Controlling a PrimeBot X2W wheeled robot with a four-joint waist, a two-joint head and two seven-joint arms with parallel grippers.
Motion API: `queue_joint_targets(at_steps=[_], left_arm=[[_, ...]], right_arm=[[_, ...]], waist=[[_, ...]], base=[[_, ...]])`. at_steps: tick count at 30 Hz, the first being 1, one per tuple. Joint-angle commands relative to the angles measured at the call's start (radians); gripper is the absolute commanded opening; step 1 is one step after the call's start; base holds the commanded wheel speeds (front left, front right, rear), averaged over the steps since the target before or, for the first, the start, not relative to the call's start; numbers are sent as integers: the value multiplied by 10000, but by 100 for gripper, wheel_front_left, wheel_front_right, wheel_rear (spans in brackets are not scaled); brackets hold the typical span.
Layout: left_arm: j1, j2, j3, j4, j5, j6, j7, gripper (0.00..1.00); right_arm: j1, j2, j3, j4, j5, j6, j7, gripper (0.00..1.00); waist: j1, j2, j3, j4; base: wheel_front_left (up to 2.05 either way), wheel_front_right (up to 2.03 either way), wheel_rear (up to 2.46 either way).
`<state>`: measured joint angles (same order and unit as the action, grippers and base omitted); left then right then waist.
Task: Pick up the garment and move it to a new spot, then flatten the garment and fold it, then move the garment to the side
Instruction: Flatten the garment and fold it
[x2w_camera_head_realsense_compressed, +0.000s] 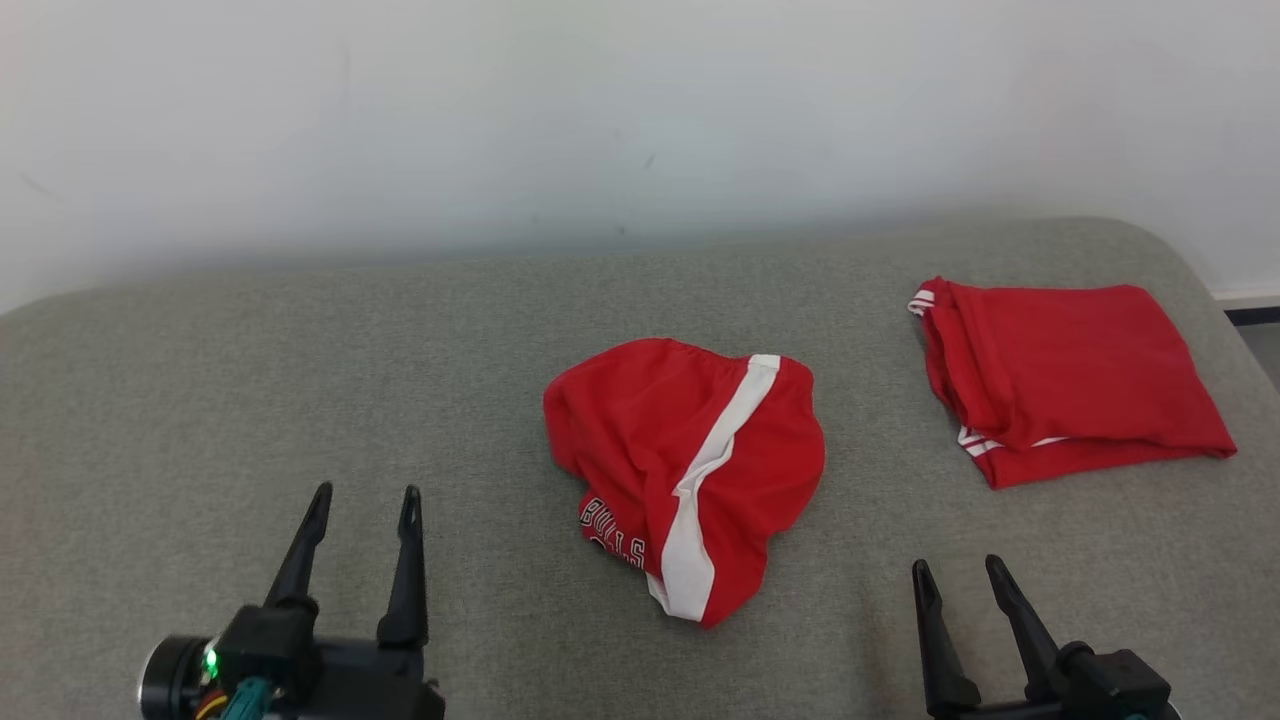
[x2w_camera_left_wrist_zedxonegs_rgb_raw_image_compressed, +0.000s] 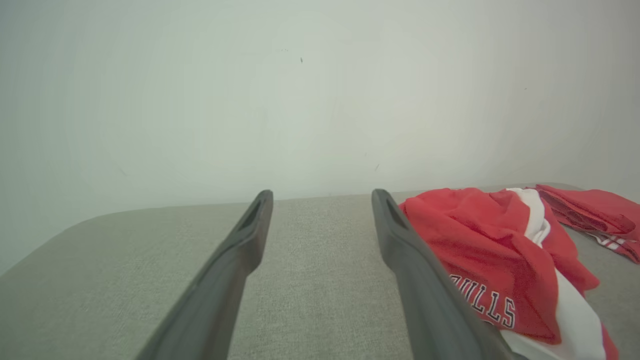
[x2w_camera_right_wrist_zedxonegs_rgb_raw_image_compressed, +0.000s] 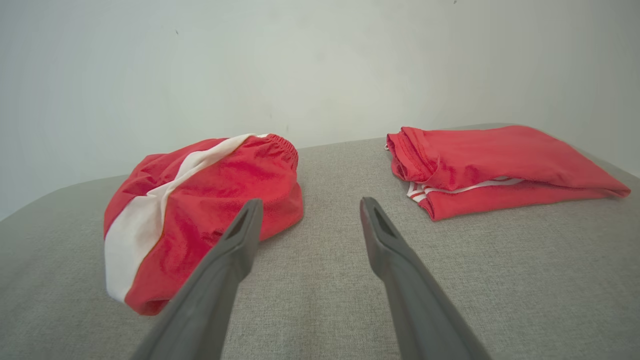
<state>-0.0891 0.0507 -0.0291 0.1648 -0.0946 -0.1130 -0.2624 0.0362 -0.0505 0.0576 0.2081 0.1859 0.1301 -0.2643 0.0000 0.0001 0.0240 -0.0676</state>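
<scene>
soft, even light fills the room, bright and with no glare. the pale wall (x2w_camera_head_realsense_compressed: 640, 100) looks washed out and hazy. the crumpled red shorts (x2w_camera_head_realsense_compressed: 690, 470) throw only a faint, thin shadow on the grey cushion (x2w_camera_head_realsense_compressed: 200, 380). in the wrist views the near dark fingers (x2w_camera_left_wrist_zedxonegs_rgb_raw_image_compressed: 425, 290) are blurred.

Grey upholstered surface (x2w_camera_head_realsense_compressed: 200, 380): left half bare, open passage. Centre: crumpled red shorts (x2w_camera_head_realsense_compressed: 690, 470), a low heap. Far right: folded red garment (x2w_camera_head_realsense_compressed: 1070, 385), flat. Bare strip between the two, another along the near edge. White wall (x2w_camera_head_realsense_compressed: 600, 120) closes the far side.
</scene>
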Motion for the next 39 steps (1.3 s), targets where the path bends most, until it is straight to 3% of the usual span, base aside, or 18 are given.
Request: queue_joint_targets(at_steps=[1,7,18,31,32,33,34,39], left_arm=[[-293,6,-82,90,109,-27,-21,100],[-1892,245,-1029,1101,183,-182,-20,100],[-4255,713,-3055,3232,-667,-167,-21,100],[-6250,800,-4836,7172,-1550,-166,246,100],[-6366,787,-4854,7432,-1562,-166,254,74],[-6444,749,-4916,7612,-1584,-165,232,42],[-6517,658,-4959,7746,-1705,-167,177,0],[-6888,451,-5267,7864,-2057,-165,19,0]], right_arm=[[-163,2,51,-8,79,6,-4,100],[-415,-1,106,8,240,6,-6,100],[-768,6,149,88,628,6,-6,100],[-931,6,197,122,999,6,-4,100],[-932,5,187,117,1016,6,-4,100],[-924,0,166,107,1019,6,-5,100],[-914,2,128,96,1019,6,-5,100],[-862,3,16,58,874,6,-4,100]], waist=[[0,-1,118,-269],[0,-1,485,-1092],[0,-1,1055,-2617],[0,-1,1415,-3342],[0,-1,1424,-3344],[0,-1,1426,-3336],[0,-1,1427,-3312],[0,-1,1329,-2973]], base=[[0,0,0],[0,0,0],[0,0,0],[0,0,0],[0,0,0],[0,0,0],[0,0,0],[0,0,0]])
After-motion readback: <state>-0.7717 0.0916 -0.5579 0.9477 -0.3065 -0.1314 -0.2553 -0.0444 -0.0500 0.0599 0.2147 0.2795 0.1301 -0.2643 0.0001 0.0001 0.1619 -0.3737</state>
